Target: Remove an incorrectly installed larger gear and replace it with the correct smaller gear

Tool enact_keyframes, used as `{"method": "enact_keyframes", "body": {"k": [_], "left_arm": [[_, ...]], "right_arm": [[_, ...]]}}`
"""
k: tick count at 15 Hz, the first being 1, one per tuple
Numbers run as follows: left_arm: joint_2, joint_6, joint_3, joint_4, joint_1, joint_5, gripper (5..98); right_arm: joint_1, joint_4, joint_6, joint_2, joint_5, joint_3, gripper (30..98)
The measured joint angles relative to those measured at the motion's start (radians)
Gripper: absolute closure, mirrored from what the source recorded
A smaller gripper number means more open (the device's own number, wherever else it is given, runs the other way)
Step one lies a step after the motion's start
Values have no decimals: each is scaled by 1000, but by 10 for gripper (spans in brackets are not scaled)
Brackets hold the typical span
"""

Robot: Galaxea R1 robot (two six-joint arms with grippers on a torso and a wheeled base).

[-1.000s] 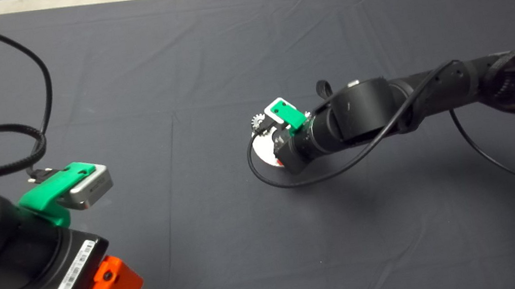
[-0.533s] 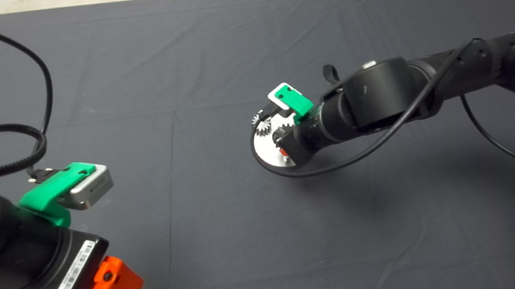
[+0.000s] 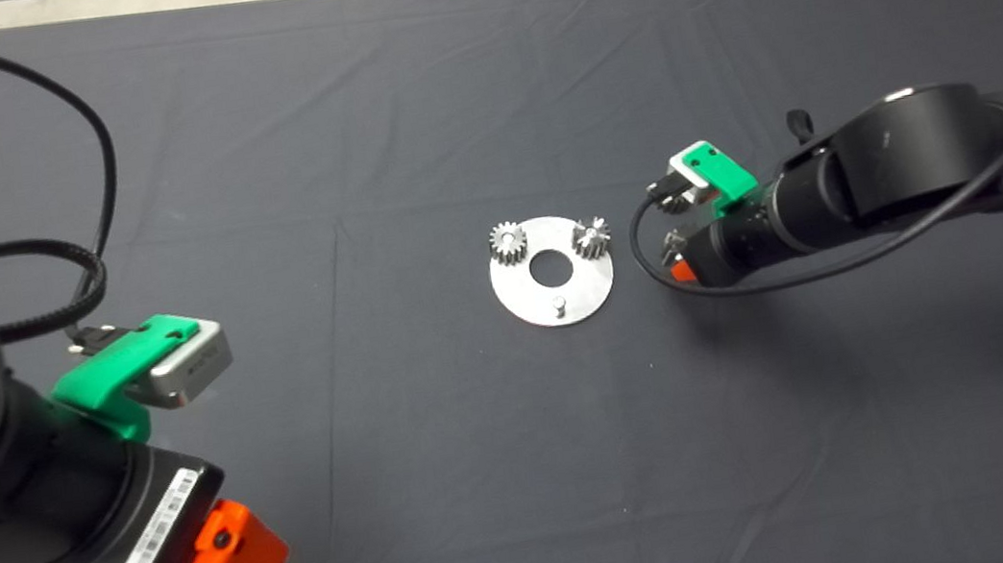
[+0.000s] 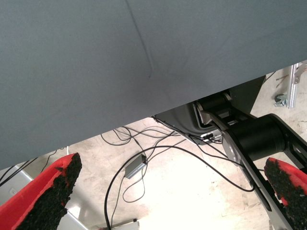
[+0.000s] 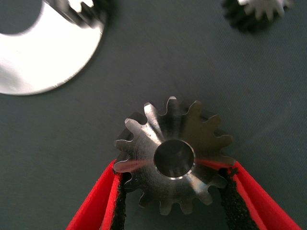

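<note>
My right gripper (image 3: 678, 264) is just right of the round silver plate (image 3: 524, 303) and is shut on the larger gear (image 5: 175, 155). In the right wrist view the red fingers (image 5: 103, 201) clamp the gear's sides above the mat. The plate carries two small silvery gears (image 3: 507, 242) (image 3: 590, 236) and one bare pin (image 3: 557, 303). A small dark gear with glinting tips, the smaller gear (image 5: 259, 12), lies on the mat beyond the held gear; the head view shows it only partly. My left gripper (image 3: 237, 552) is parked at the lower left, open and empty (image 4: 177, 191).
The right arm's black cable (image 3: 657, 285) loops close to the plate's right rim. The plate's edge (image 5: 43, 72) and one mounted gear (image 5: 84, 12) show in the right wrist view. The left wrist view looks past the mat's edge at cables on the floor (image 4: 134, 165).
My right gripper has drawn away to the right from the plate with the larger gear, uncovering the plate, its two small gears and a bare pin. The left arm shifted slightly.
</note>
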Motion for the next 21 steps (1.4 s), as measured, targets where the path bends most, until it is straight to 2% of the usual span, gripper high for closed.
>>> {"method": "enact_keyframes", "body": {"k": [3,6,9,14,15,17,19,21], "left_arm": [[3,-3,-8,1,0,0,58],[2,-3,-8,0,0,0,58],[2,-3,-8,1,0,0,58],[2,-3,-8,1,0,0,58],[2,-3,-8,1,0,0,58],[2,-3,-8,1,0,0,58],[3,-3,-8,1,0,0,58],[5,-3,-8,1,0,-1,58]], "right_arm": [[-79,-11,-3,-33,-11,0,848],[-139,-55,-6,-32,-3,1,848],[-139,-63,-7,-41,6,2,845],[-137,-66,-7,-56,-4,31,831],[-135,-66,-7,-59,-5,44,806],[-130,-66,-7,-61,-5,47,806],[-127,-66,-7,-68,-1,47,754],[-122,-66,-7,-71,-1,47,733]]}}
